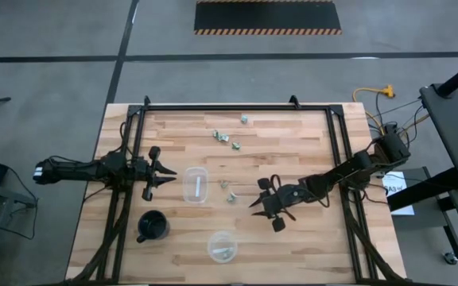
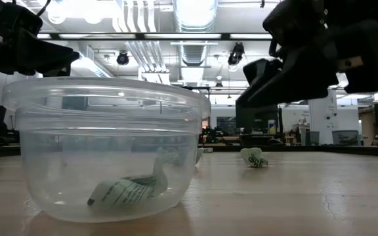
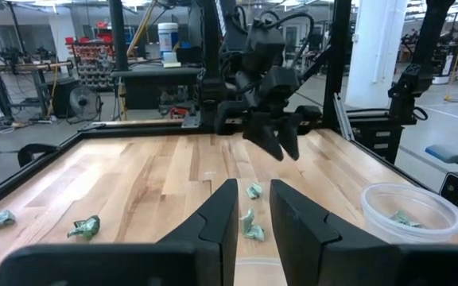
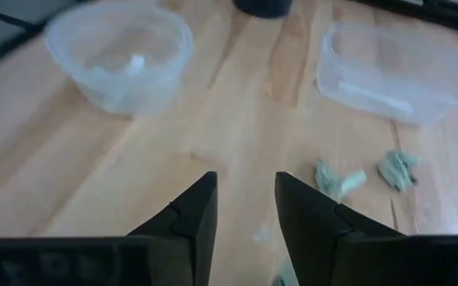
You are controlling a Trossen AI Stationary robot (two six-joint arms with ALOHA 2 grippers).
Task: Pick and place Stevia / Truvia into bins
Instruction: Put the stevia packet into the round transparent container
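While hanging above the counter (image 1: 293, 151) just right of two loose packets (image 1: 227, 190), with narrowly parted fingers, gripped nothing: right tool (image 1: 265, 203). Parked left of the square bin (image 1: 195, 184), fingers slightly apart, also empty: left tool (image 1: 162, 176). More packets (image 1: 225, 137) scattered farther off; one already lying in the round bin (image 1: 222, 246). Judged light, limp and crumpled, liable to slide, so best pinched across a raised fold from above.

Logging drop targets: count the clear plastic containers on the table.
2. In the high view, the squarish container lies just right of the left gripper; the round container stands lower, between the black mug and the right gripper. None appears hidden.
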